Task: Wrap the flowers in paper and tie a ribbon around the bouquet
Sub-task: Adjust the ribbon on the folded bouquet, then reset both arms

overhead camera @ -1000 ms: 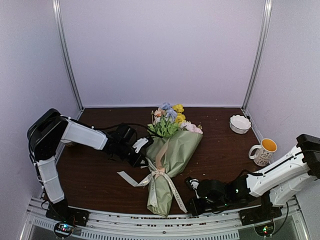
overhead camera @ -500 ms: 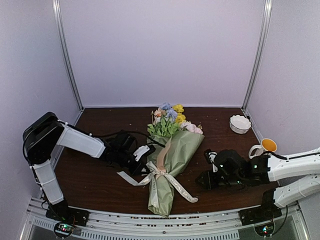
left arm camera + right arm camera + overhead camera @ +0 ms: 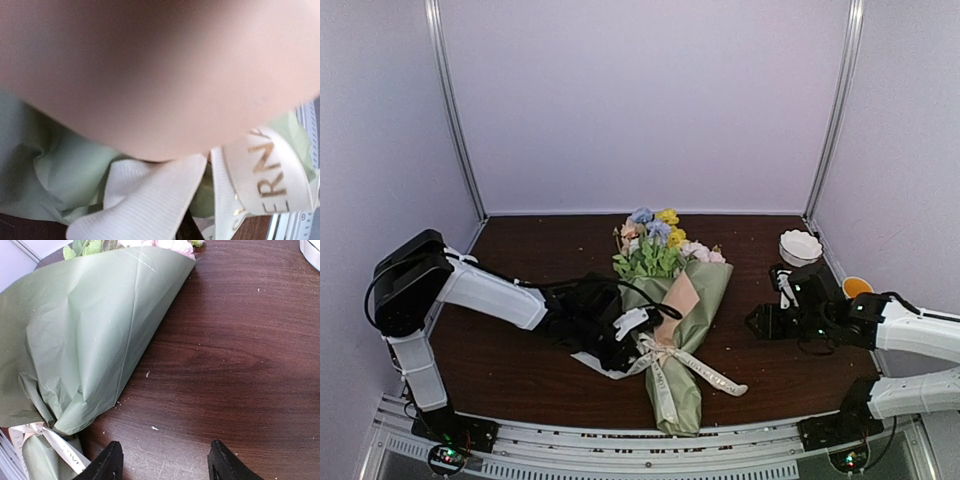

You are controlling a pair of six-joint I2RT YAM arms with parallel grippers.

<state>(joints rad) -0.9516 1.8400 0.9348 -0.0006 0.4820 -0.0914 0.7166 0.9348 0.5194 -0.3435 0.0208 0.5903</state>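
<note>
Two arms reach low — right gripper (image 3: 166, 460) spread, empty; left gripper (image 3: 623, 333) against the ribbon (image 3: 150, 205), grip unclear.

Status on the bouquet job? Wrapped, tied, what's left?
Done: the flowers sit in the paper cone, and the ribbon is knotted around the narrow end of the bouquet. In hand: the left gripper is at the knot; its grip can't be read. The right gripper is open over bare table, off the bouquet. Left: probably just releasing and backing off.
</note>
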